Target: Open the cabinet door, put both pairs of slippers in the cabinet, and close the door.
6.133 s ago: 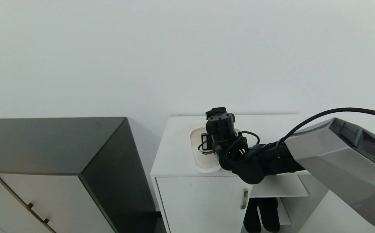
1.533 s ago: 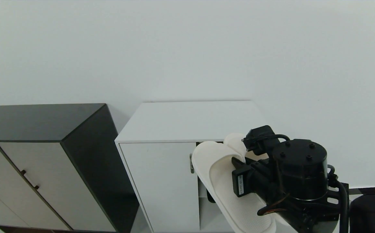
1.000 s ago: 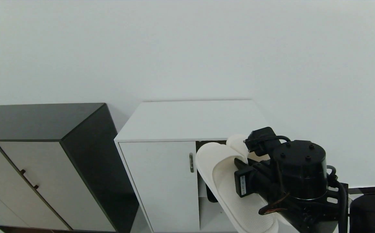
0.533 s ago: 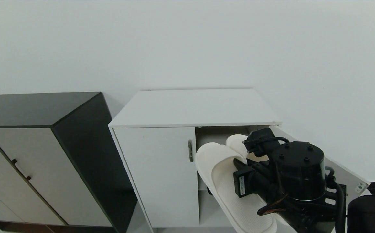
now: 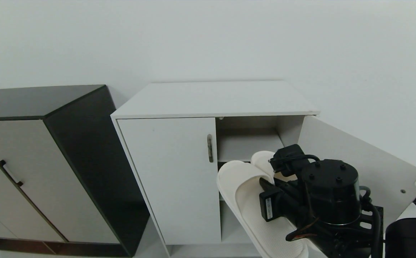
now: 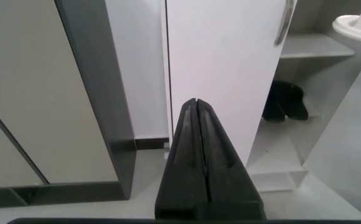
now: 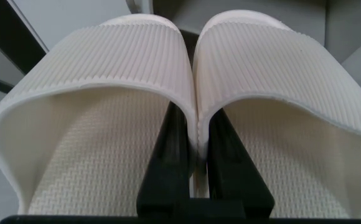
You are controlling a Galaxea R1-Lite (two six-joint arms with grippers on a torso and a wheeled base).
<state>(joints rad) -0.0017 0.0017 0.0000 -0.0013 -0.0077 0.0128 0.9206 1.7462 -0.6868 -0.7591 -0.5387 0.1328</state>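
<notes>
Head view: a white cabinet (image 5: 211, 96) is seen by the wall. Its right door (image 5: 344, 157) is swung open. Its left door (image 5: 168, 179) is shut, with a thin handle (image 5: 209, 148) at its edge. A pair of white slippers (image 5: 244, 186) is held in the air in front of the open side. The toes are turned toward the inside, just below the top shelf (image 5: 244, 145).

In the right wrist view the two white slippers are pressed side by side. Their touching inner walls are pinched between the right fingers (image 7: 175, 162).

In the left wrist view a pair of black slippers (image 6: 285, 102) is seen inside the cabinet, at the front edge of a lower shelf. The left fingers (image 6: 190, 143) are pressed tight together with nothing between them. They are held low in front of the shut door.

A dark cabinet (image 5: 79, 150) with pale doors is stood just beside the white one, on its left.
</notes>
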